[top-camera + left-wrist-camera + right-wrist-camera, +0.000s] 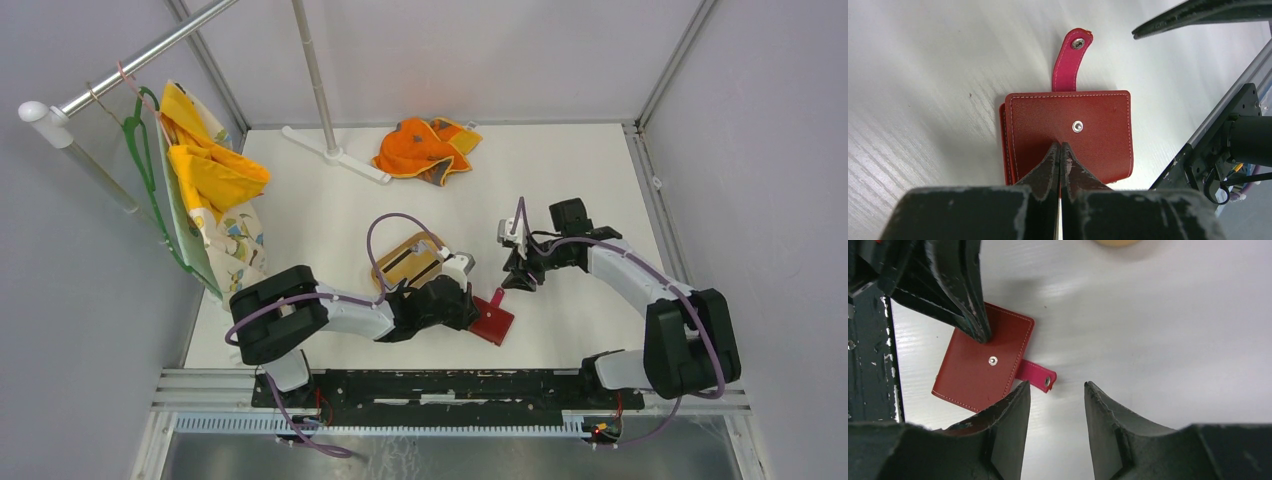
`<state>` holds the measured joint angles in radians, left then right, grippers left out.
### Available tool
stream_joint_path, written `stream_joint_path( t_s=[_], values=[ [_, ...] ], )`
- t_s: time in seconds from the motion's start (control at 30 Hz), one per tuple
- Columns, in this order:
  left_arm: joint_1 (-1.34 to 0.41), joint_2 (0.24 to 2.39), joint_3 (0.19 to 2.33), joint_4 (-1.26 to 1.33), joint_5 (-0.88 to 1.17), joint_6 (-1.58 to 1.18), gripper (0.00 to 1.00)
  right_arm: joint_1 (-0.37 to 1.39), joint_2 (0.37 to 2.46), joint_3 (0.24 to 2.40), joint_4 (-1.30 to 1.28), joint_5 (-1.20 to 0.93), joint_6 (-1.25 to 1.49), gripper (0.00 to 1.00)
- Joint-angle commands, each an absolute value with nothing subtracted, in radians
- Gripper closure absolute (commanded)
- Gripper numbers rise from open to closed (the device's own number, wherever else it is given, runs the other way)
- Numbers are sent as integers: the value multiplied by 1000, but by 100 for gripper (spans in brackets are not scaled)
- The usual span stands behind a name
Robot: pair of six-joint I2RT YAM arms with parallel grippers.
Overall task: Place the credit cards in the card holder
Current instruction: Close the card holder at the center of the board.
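The card holder (1098,135) lies closed and flat on the table (580,200), and the left gripper (1060,147), pinched together on nothing, rests its tips on the red cover. The holder's pink snap tab (1037,375) sticks out unfastened from the middle of a long side, pointing at the right gripper (1055,395), which hovers just beyond it, partly spread and empty. Farther beyond the holder, the credit cards (412,258) seem to lie on a wooden tray (383,272), half hidden by the left arm.

The left pincer (1060,147) covers part of the card holder (1088,115); the tan tray (1115,242) is cut off.
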<state>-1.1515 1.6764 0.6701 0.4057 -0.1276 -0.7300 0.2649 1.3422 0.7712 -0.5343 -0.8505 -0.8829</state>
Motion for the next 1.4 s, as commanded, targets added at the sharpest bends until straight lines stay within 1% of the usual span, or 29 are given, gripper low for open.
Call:
stream_joint_path(
  t_s=[0.0, 0.13, 0.37, 0.47, 0.57, 0.83, 0.93, 1.07, 1.23, 1.37],
  values=[
    [-1144, 1686, 643, 451, -121, -673, 98, 212, 1380, 758, -536, -931, -838, 50],
    [-1144, 1686, 638, 461, -116, -665, 98, 209, 1435, 771, -562, -958, -848, 50],
    [-1145, 1689, 628, 483, -102, -666, 98, 210, 1494, 775, -596, -960, -866, 54],
    [-1145, 1690, 630, 481, -103, -666, 98, 210, 1513, 779, -596, -962, -864, 58],
    [-1145, 1690, 632, 480, -101, -666, 98, 209, 1536, 788, -599, -962, -858, 65],
    [-1145, 1697, 630, 492, -88, -673, 98, 209, 1561, 791, -576, -965, -824, 74],
    [-1145, 1698, 629, 491, -89, -673, 98, 209, 1565, 788, -554, -948, -801, 74],
    [-1145, 1698, 628, 491, -88, -674, 98, 210, 1562, 782, -516, -907, -763, 71],
    [-1145, 1695, 627, 492, -88, -676, 98, 209, 1535, 763, -460, -850, -714, 62],
    [-1145, 1699, 630, 491, -86, -676, 98, 209, 1540, 762, -457, -853, -707, 62]
  ],
)
